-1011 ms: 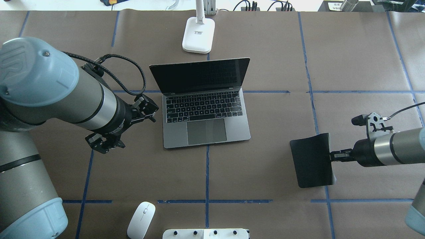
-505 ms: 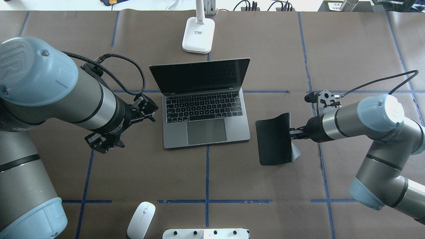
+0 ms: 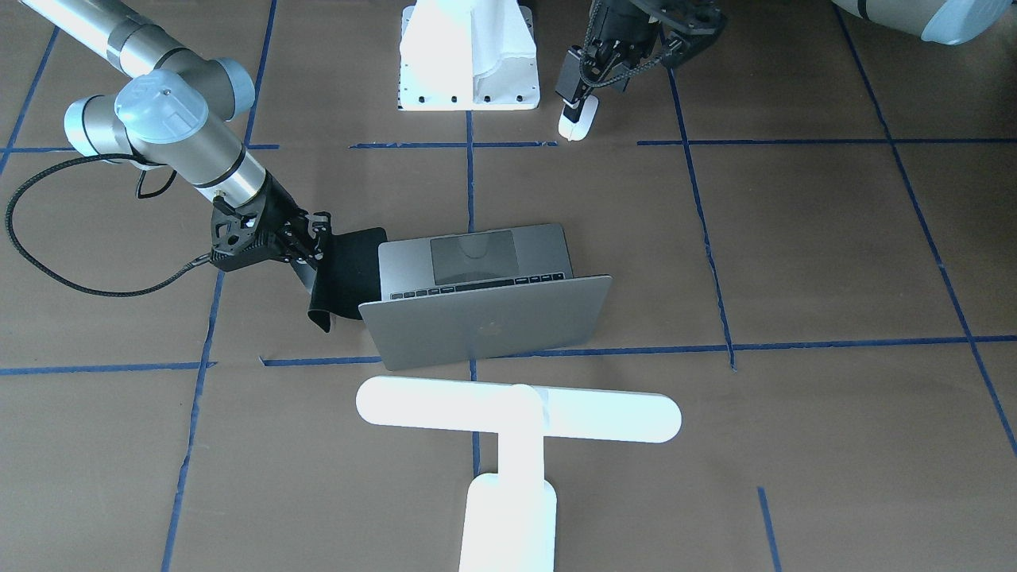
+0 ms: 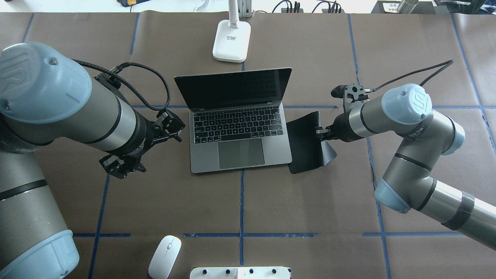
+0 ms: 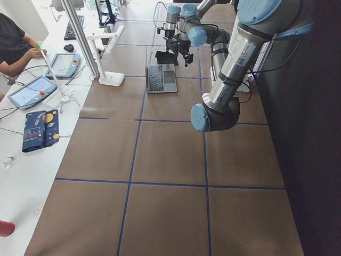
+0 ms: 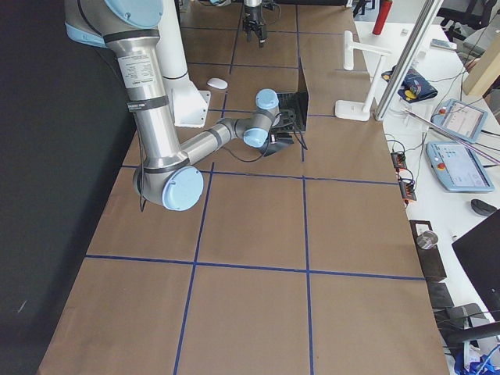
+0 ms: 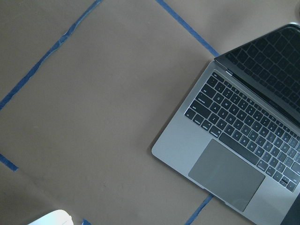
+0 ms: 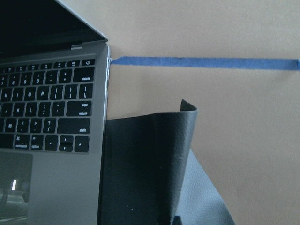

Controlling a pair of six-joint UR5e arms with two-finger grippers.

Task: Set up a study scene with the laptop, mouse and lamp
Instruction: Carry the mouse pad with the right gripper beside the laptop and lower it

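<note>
The open silver-grey laptop (image 4: 240, 143) sits mid-table, its lid with the apple logo showing in the front view (image 3: 489, 322). The white mouse (image 4: 164, 257) lies near the robot-side edge. The white T-shaped lamp (image 3: 516, 409) stands behind the laptop, and its base shows in the overhead view (image 4: 231, 40). My right gripper (image 4: 321, 133) is shut on a bent black mat (image 4: 306, 143) whose edge lies against the laptop's right side (image 8: 145, 164). My left gripper (image 4: 120, 168) hangs open and empty, high above the table left of the laptop.
A white flared block with bolt holes (image 4: 240, 273) stands at the robot-side edge by the mouse. Blue tape lines (image 4: 242, 201) cross the brown table cover. A side table with tablets (image 5: 32, 90) and a seated person is beyond the lamp side.
My right arm has swung left, carrying the black mat from the table's right side up to the laptop's right edge. The left arm, laptop, mouse and lamp have not moved.
</note>
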